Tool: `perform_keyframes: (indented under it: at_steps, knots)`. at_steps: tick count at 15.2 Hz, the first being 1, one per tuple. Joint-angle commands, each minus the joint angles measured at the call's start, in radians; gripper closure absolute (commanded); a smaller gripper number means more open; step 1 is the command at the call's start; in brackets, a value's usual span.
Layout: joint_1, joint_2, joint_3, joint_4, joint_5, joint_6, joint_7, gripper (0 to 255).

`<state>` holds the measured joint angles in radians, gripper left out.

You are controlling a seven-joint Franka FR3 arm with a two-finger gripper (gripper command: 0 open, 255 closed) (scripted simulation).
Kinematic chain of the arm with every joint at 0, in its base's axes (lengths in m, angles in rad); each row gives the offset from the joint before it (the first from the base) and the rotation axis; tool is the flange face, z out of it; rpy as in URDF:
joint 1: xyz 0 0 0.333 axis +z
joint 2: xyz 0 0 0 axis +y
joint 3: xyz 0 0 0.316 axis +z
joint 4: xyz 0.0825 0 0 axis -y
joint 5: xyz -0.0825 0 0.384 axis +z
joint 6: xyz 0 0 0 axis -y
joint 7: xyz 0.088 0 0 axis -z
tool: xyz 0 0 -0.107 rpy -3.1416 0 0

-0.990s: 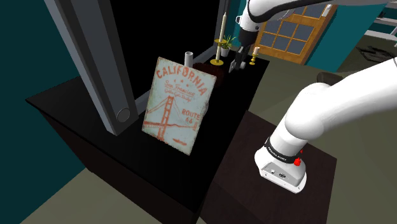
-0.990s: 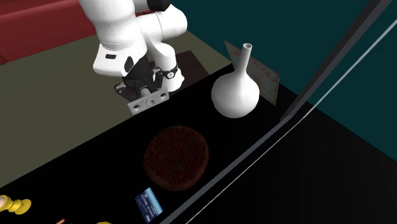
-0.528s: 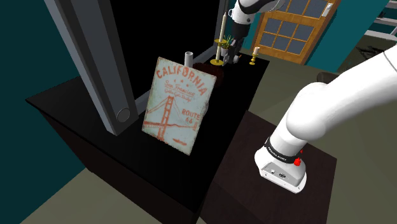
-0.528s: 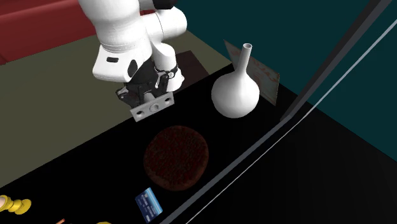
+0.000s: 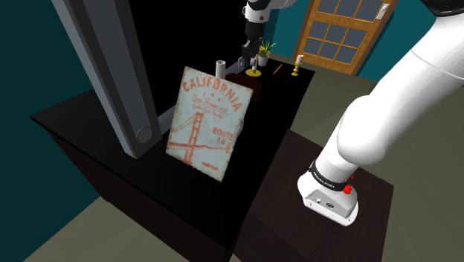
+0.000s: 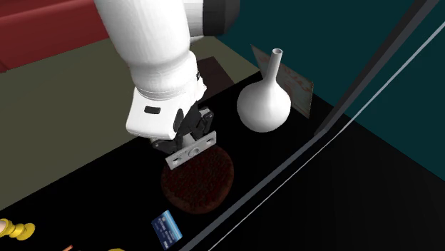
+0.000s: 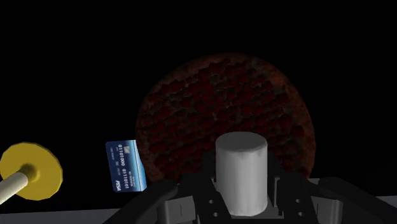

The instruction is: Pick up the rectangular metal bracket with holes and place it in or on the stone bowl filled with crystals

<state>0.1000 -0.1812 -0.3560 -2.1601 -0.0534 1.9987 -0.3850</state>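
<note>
1. White long-necked vase (image 6: 262, 105) stands on the black tabletop (image 6: 342, 185), near the bowl.
2. Dark reddish bowl of crystals (image 6: 203, 187) sits right under the gripper (image 6: 187, 142).
3. The fingers are clamped on the grey bracket (image 6: 191, 151), which is held over the bowl.
4. Little blue card (image 7: 125, 165) lies just beside the bowl.

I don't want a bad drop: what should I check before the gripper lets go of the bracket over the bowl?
1. Grip: the gripper clasps the bracket: ok.
2. Aim: bracket above the dark red bowl, by the wrist view: ok.
3. Gap from bracket to bowl: cannot tell.
4. The blue card lies outside the bowl: ok.
5. The white vase stands apart from the arm: ok.
</note>
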Motion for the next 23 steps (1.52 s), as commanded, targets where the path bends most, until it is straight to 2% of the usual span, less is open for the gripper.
perform_keyframes:
  at_steps: [1, 13, 21, 22, 23]
  knots:
    - [0.011, 0.072, 0.0, 0.071, 0.027, -0.002, -0.003, 255]
    - [0.009, 0.135, -0.007, -0.039, 0.051, 0.167, -0.023, 255]
    - [0.009, 0.135, -0.006, -0.039, 0.051, 0.167, -0.023, 255]
    - [0.009, 0.135, -0.006, -0.039, 0.051, 0.167, -0.023, 0]
    - [0.009, 0.135, -0.006, -0.039, 0.051, 0.167, -0.023, 0]
